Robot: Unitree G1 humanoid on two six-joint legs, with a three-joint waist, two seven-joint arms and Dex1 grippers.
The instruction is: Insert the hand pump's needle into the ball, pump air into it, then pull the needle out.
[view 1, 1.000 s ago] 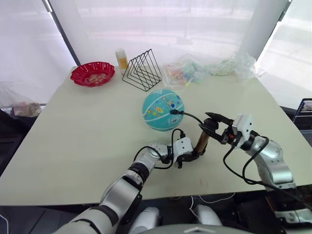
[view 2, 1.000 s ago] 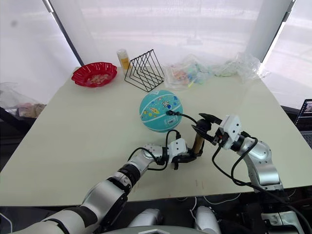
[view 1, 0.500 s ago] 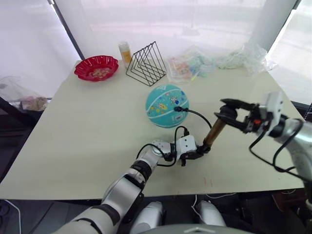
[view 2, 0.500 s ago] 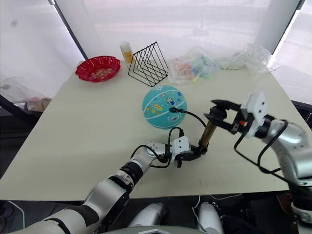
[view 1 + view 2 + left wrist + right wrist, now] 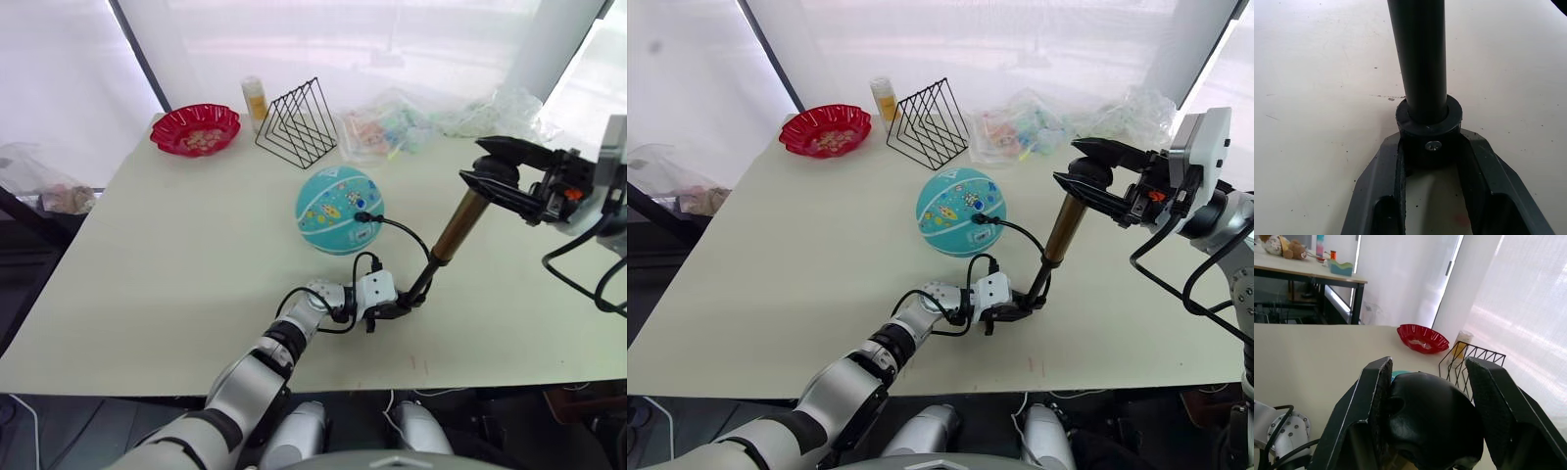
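Brass-gold hand pump: left gripper clamping its black base cap above the table; right gripper clasping its raised black T-handle; thin black hose reaching the teal striped rubber ball.

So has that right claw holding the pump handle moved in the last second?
Yes. The right gripper has lifted the hand pump's handle up and away from the table, drawing it out, while the ball stayed put.

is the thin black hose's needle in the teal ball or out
In, it seems: the thin black hose ends at a black fitting seated against the teal striped rubber ball; the needle itself is hidden.
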